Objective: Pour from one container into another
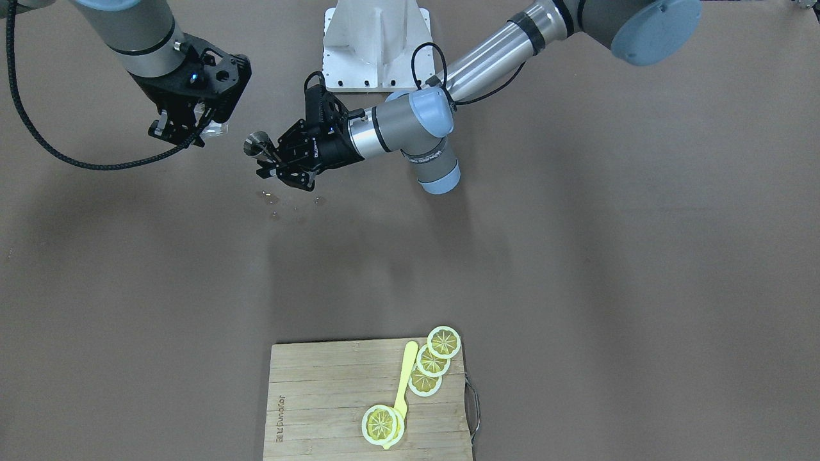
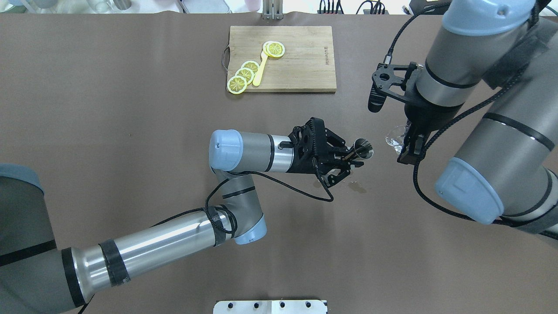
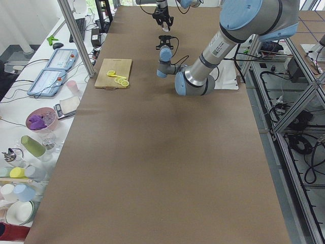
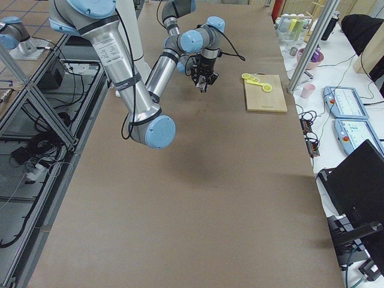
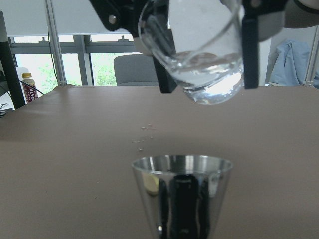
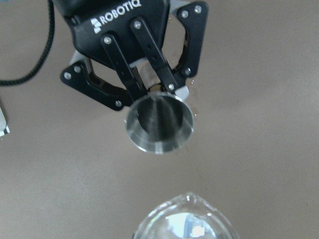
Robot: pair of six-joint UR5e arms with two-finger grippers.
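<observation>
Overhead exterior | left gripper (image 2: 351, 157) clamped on metal cup (image 2: 363, 148) | right gripper (image 2: 408, 145) clamped on tilted glass (image 2: 393, 139), near cup, not touching

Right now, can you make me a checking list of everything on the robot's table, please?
Surface: brown table, small wet drops.
Job's things: metal cup and glass with clear liquid, both lifted off the table.
Clutter: cutting board with lemon slices and a yellow spoon.
Grippers: left gripper shut on the metal cup; right gripper shut on the glass.
Cables: black cables hanging loose from both arms.
Surroundings: cups and bowls on a side bench.
</observation>
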